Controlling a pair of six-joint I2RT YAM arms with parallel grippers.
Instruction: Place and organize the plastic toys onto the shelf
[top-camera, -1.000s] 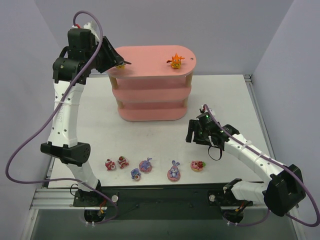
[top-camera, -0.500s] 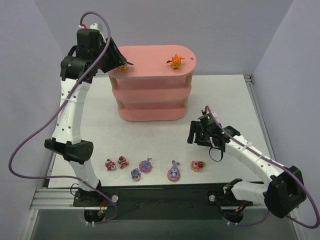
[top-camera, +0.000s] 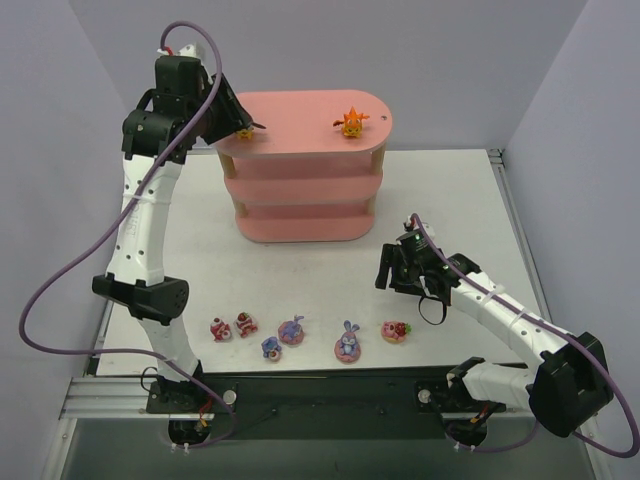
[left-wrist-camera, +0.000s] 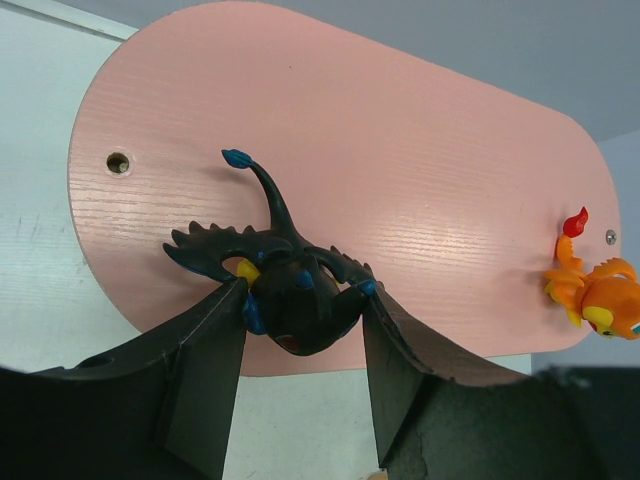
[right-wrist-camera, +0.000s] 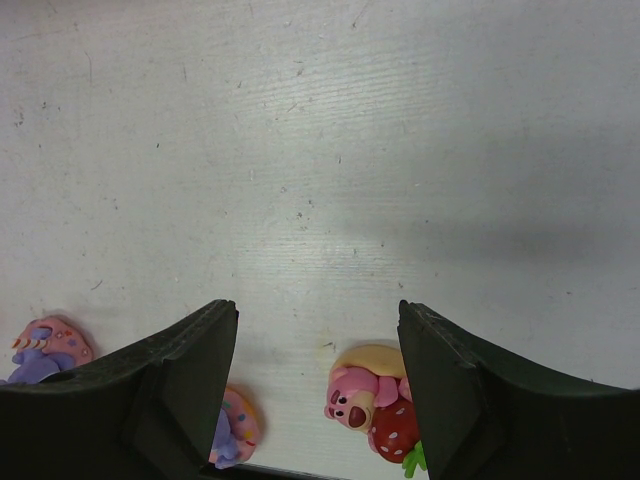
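Left hand (left-wrist-camera: 300, 305) clamps black bat (left-wrist-camera: 290, 275) at shelf top (left-wrist-camera: 420, 160) — orange figurine (left-wrist-camera: 600, 300) stands well apart.

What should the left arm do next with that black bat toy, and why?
Probably lower it straight down onto the left end of the shelf's top board. The left gripper is closed on the black bat toy just over that end, bare board lies beneath, and the orange toy already stands at the right end.
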